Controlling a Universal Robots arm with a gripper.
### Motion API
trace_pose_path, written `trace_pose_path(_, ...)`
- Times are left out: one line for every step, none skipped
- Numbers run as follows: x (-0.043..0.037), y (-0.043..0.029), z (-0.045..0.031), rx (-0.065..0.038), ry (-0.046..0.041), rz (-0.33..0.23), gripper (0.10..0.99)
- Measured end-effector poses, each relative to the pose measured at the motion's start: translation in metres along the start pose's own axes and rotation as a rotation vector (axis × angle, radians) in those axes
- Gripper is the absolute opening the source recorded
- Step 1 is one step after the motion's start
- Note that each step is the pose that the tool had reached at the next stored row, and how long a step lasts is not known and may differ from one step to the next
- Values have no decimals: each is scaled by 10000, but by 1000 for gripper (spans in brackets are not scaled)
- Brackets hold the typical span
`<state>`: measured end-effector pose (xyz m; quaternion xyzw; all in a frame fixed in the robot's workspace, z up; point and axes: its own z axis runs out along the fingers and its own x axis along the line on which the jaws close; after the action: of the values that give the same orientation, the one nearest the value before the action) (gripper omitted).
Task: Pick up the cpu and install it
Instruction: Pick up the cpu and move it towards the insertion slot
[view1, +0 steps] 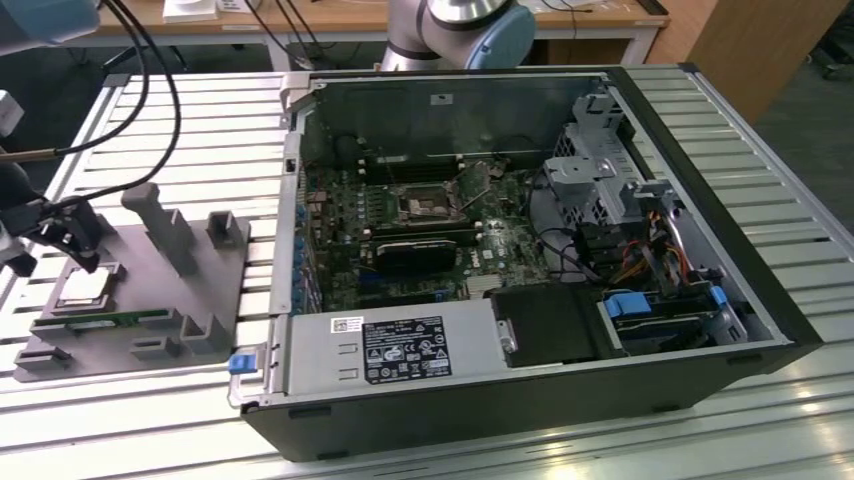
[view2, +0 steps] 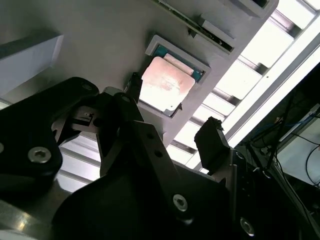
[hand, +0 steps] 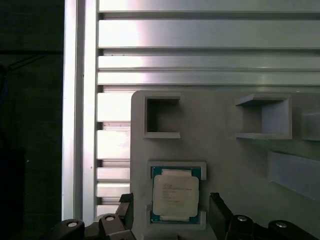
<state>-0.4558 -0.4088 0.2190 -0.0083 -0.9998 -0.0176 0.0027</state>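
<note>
cpu (hand: 175, 194): small flat square chip with a pale metal top, lying face up and level in a shallow square nest. it also shows in the second wrist view (view2: 165, 85) and at the exterior view's left (view1: 83, 288).
fixture plate (hand: 235, 165): grey plastic, with the nest near one edge and empty square pockets beyond it. it rests on the slatted bench (view1: 174, 130).
end effector (hand: 172, 210): open wide and holding nothing. in both wrist views one dark finger stands off each of two opposite sides of the cpu.
contact: none that shows. there is a gap between each finger and the chip's edge.
key relation: the cpu lies directly beneath the end effector, centred between the fingers. being square, it has no long axis, and its sides run parallel to the finger faces.
height: the tips are a little way above the nest.
computer case (view1: 534, 250): open, well apart from the fixture, towards the exterior view's right.
socket (view1: 424, 205): on the board inside the case.
stage: judged as lined up for the grasp, with the pick not yet made.
</note>
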Motion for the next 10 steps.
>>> trace_pose_path(0,-1,18,1,1,-2,706)
trace_pose_path(0,-1,37,0,1,-5,706)
trace_pose_path(0,-2,53,0,0,-7,706)
trace_pose_path(-1,-2,69,0,-3,-8,706)
trace_pose_path(-1,-3,83,1,-5,-8,706)
trace_pose_path(-1,-3,97,1,-5,-8,706)
trace_pose_path(-1,-4,112,1,-6,-9,706)
trace_pose_path(-1,-4,128,0,-7,-8,706)
trace_pose_path(-1,-5,145,1,-7,-8,706)
trace_pose_path(-1,-6,162,1,-7,-8,706)
